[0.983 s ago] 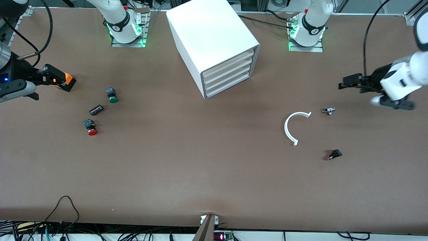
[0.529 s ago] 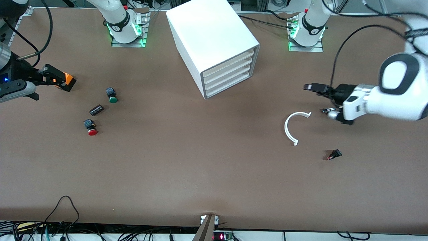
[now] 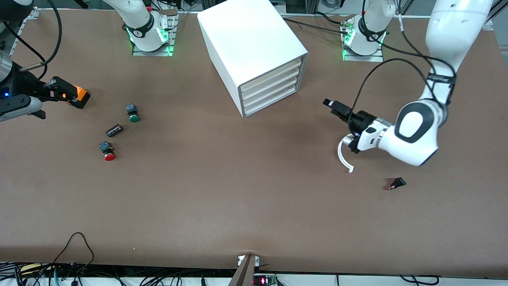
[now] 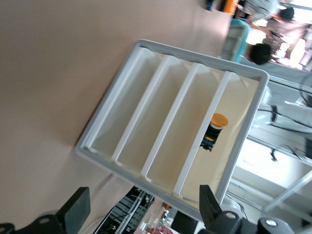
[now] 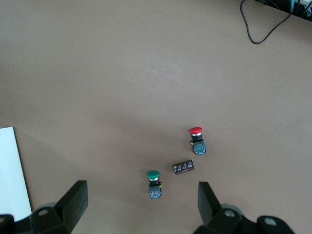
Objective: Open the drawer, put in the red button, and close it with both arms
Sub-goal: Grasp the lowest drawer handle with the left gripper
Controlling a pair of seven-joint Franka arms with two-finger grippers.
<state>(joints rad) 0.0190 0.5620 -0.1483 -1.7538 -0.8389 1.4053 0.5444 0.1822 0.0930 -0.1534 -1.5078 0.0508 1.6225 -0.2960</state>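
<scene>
The white cabinet point(image 3: 254, 47) stands at the middle of the table's robot side, its four stacked drawers point(image 3: 270, 89) all shut. The red button point(image 3: 108, 153) lies on the table toward the right arm's end; it also shows in the right wrist view point(image 5: 196, 139). My left gripper point(image 3: 335, 108) is open and empty, well above the table, pointing at the drawer fronts point(image 4: 170, 126) from a distance; its fingers point(image 4: 78, 209) stand wide apart. My right gripper point(image 3: 73, 94) waits open and empty over the right arm's end of the table, its fingers point(image 5: 73, 200) apart.
A green-capped button point(image 3: 133, 113) and a small black block point(image 3: 114, 130) lie beside the red button. A white C-shaped arc point(image 3: 343, 155) lies partly under the left wrist. A black switch with a reddish tip point(image 3: 397, 183) lies nearer the front camera. A small orange-capped thing point(image 4: 217, 129) shows within one drawer front.
The left arm has swung in from its end of the table toward the cabinet, and its gripper now hovers by the white arc. The right arm has not moved.
</scene>
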